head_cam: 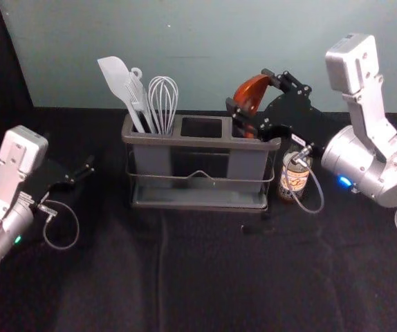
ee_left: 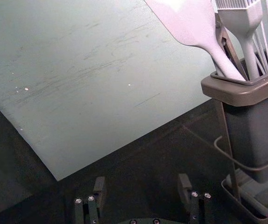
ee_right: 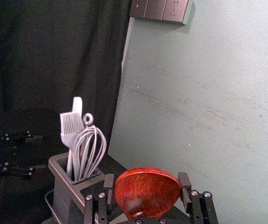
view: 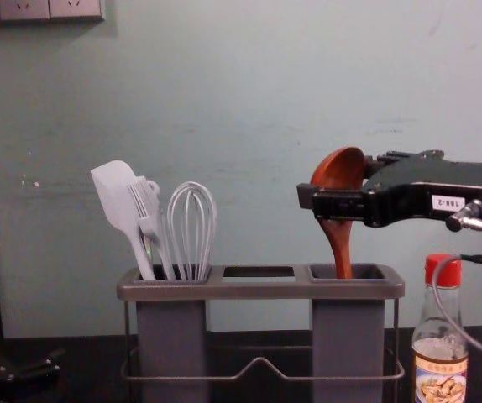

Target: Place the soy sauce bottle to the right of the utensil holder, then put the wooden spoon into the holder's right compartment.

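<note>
The utensil holder (view: 262, 290) is dull grey with a brownish rim. Over its right compartment, the wooden spoon (view: 340, 164) is a glossy reddish brown with fine dark grain, against the black of the right gripper (head_cam: 248, 90). Right of the holder, the soy sauce bottle (view: 440, 344) has a bright red cap. In the holder's left compartment, the spatula (view: 117, 195) and whisk (view: 192, 227) are pale grey. Behind it, the grey-green wall (view: 249, 101) carries faint dark streaks.

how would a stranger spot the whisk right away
Look at the grey utensil holder, then into its left compartment, at the end away from the wooden spoon. The whisk stands there, its looped wires forming an open balloon, unlike the flat spatula and the bristled brush beside it.
</note>
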Action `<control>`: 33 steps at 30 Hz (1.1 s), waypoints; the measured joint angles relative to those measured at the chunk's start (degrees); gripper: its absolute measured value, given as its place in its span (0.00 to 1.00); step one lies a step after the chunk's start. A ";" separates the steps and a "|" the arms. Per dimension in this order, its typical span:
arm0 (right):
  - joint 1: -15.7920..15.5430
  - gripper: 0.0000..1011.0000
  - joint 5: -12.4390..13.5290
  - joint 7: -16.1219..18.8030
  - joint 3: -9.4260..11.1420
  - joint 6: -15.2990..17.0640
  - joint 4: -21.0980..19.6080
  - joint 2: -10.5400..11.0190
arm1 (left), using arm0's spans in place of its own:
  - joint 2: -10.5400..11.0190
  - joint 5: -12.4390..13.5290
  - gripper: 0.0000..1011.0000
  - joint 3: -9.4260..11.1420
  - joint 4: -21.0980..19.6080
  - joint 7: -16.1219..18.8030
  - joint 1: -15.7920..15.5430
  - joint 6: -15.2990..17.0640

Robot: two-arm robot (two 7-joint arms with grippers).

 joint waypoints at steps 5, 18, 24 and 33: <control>-0.10 0.83 -0.24 -0.11 -0.24 0.14 0.69 -0.30 | 0.00 0.00 0.99 0.00 0.00 0.00 0.00 0.00; -0.33 0.83 -0.40 -0.27 -0.53 0.49 1.44 -0.74 | 0.00 0.00 0.99 0.00 0.00 0.00 0.00 0.00; -0.32 0.83 -0.40 -0.27 -0.51 0.49 1.38 -0.71 | 0.00 0.00 0.99 0.00 0.00 0.00 0.00 0.00; -0.28 0.99 -0.45 -0.25 -0.48 0.48 1.30 -0.68 | 0.00 0.00 0.99 0.00 0.00 0.00 0.00 0.00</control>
